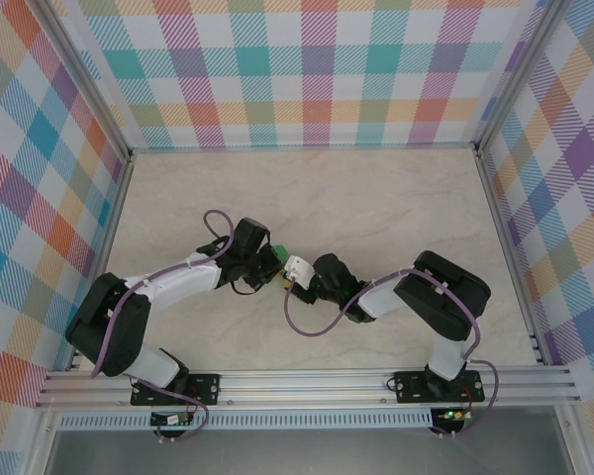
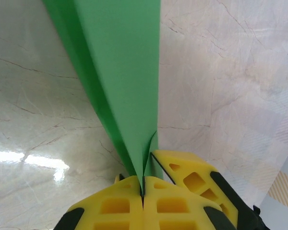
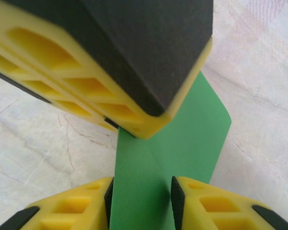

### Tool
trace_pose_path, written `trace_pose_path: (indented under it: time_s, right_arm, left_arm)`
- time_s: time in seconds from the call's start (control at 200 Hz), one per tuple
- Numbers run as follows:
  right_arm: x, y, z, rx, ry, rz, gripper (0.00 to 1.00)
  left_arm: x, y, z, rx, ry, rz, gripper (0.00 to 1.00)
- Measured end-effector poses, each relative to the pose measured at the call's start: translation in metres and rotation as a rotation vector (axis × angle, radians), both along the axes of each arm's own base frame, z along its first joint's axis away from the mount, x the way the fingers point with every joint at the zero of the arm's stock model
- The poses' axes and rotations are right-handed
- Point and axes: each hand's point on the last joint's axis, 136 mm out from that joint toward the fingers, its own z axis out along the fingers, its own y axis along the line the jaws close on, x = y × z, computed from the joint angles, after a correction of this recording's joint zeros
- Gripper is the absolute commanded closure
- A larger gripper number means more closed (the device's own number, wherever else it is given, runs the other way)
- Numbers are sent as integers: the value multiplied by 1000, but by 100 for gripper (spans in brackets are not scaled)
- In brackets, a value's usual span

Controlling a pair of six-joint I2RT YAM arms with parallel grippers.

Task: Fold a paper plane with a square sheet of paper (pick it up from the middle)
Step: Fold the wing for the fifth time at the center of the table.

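My left end effector [image 2: 143,184] is pressed together, pinching the green paper plane [image 2: 125,72] over the marble worktop [image 2: 230,96], mid-frame in the top view. My right end effector [image 3: 140,191] straddles the same paper, crowded close by the left; whether it presses I cannot tell. Checked walls [image 1: 307,69] stand around.

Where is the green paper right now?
The folded bright green paper sheet is over the middle of the table in the top view, pinched in the left pincer, its free end lying between the spread fingers of the right pincer.
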Motion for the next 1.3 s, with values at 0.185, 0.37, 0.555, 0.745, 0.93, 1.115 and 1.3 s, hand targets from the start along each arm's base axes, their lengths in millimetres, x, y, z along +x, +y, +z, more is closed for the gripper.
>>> trace_pose_path:
  time_s: [0.185, 0.37, 0.555, 0.745, 0.93, 1.115, 1.3]
  right_arm:
    - [1, 1, 12, 25, -14, -2, 58]
    - [1, 1, 13, 29, -9, -5, 65]
    - [0, 1, 12, 24, -5, -5, 68]
    - [1, 2, 10, 15, 2, -5, 70]
    - [1, 2, 5, 7, 8, -6, 71]
    - [2, 2, 2, -1, 18, -12, 84]
    - [2, 2, 0, 4, 46, -27, 90]
  left_arm:
    - [0, 0, -1, 2, 2, 0, 96]
    - [-1, 1, -2, 5, 7, 0, 96]
    - [-1, 1, -2, 6, 8, 0, 96]
    - [-1, 1, -2, 6, 8, 0, 96]
    - [-1, 1, -2, 6, 8, 0, 95]
    - [-2, 2, -3, 12, 16, 0, 90]
    - [-2, 13, 1, 39, 15, 10, 67]
